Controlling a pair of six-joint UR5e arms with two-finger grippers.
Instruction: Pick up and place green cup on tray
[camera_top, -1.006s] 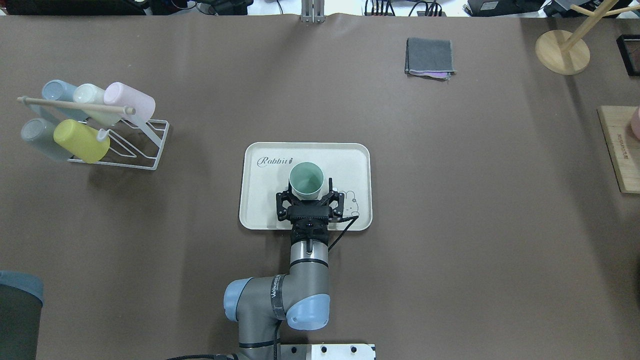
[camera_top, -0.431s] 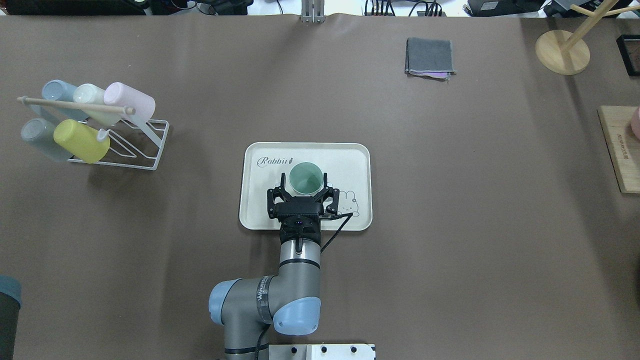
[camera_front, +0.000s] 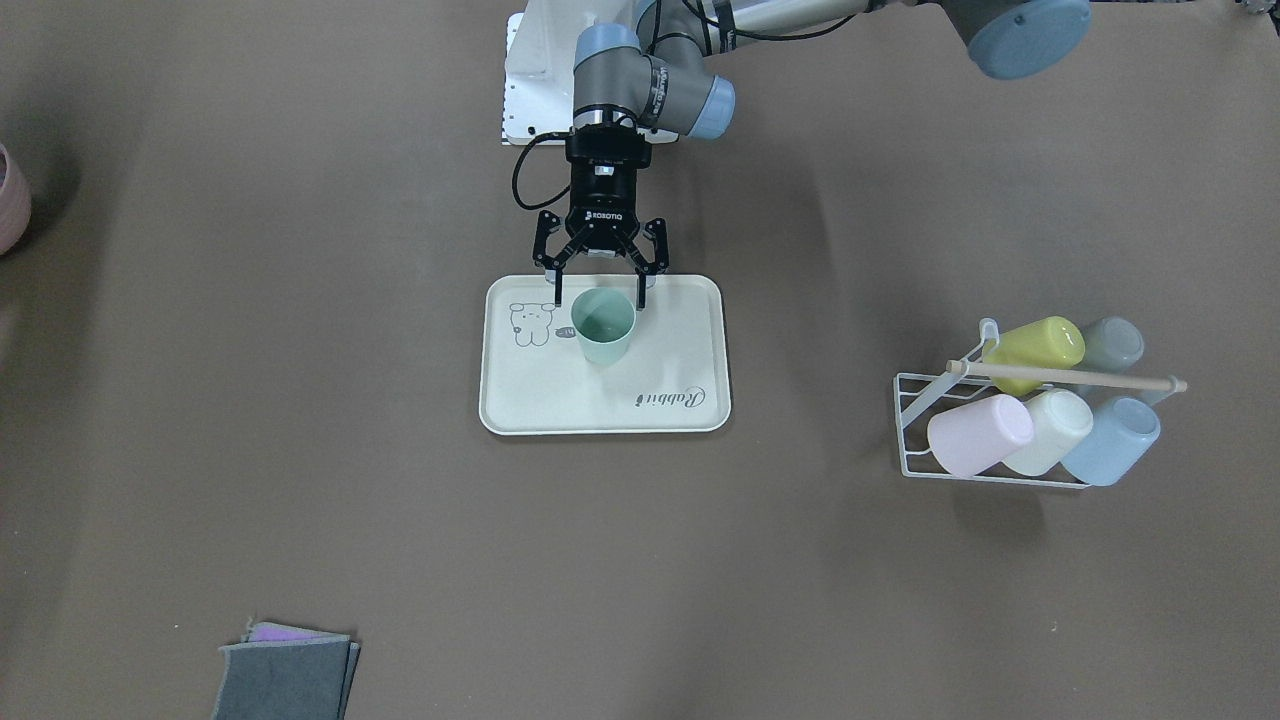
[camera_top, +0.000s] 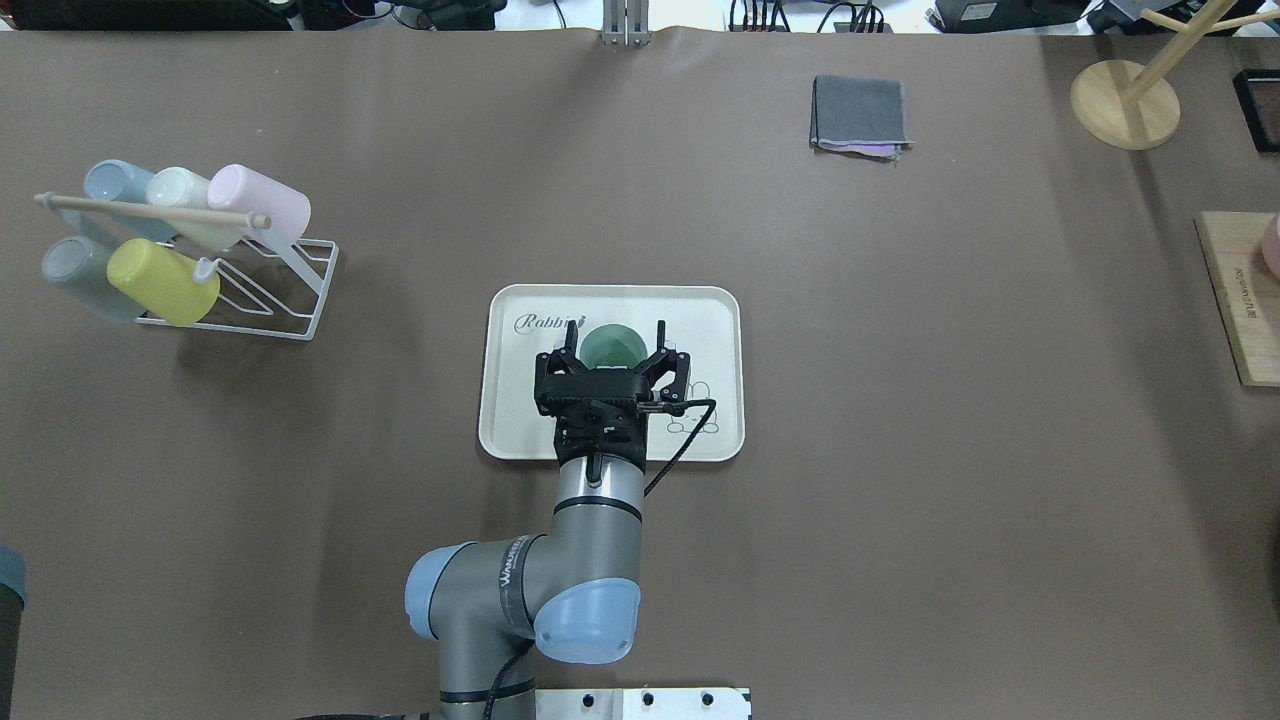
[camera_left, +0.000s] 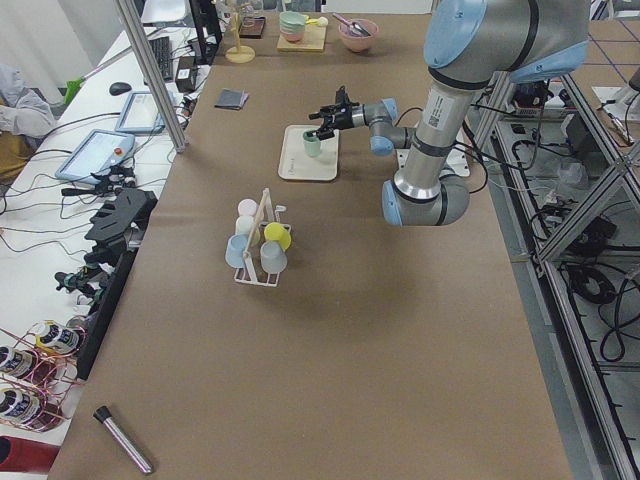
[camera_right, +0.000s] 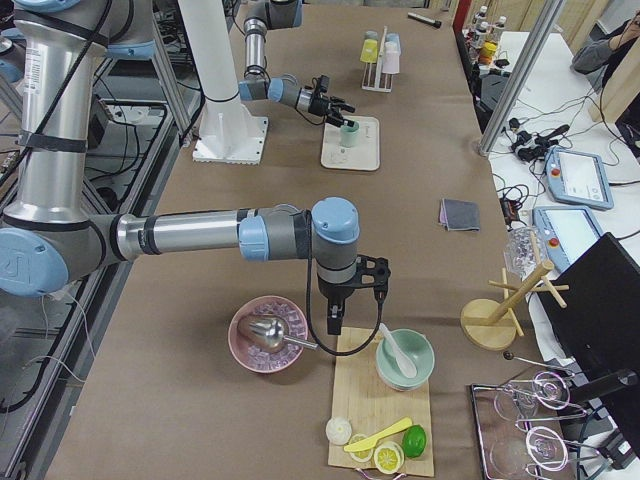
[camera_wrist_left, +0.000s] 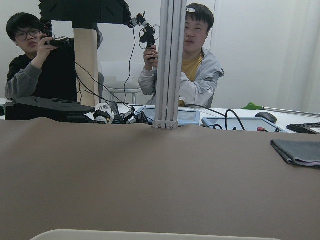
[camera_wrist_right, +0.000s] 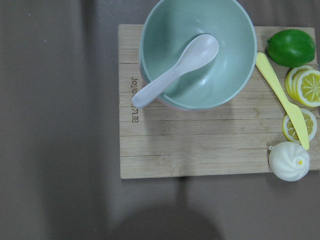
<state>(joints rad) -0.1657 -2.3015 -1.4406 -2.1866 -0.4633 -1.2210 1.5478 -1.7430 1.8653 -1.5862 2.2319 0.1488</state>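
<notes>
The green cup (camera_front: 604, 330) stands upright on the cream tray (camera_front: 560, 400), near its middle. It also shows in the overhead view (camera_top: 612, 345) on the tray (camera_top: 520, 380). My left gripper (camera_front: 598, 297) is open and empty. It is raised, with its fingers spread above the cup's robot-side rim and not touching it; from overhead the left gripper (camera_top: 614, 335) partly covers the cup. My right gripper (camera_right: 335, 320) hangs far away over a wooden board; I cannot tell whether it is open or shut.
A white wire rack (camera_top: 290, 300) holds several cups, among them a yellow-green one (camera_top: 160, 280) and a pale blue one (camera_top: 115, 185). A grey cloth (camera_top: 860, 115) lies at the far side. The wooden board (camera_wrist_right: 200, 145) carries a green bowl (camera_wrist_right: 220, 65) with a spoon.
The left gripper has lifted up from beside the cup and now partly covers it from overhead. The arm's elbow has shifted left. The cup stays on the tray.
</notes>
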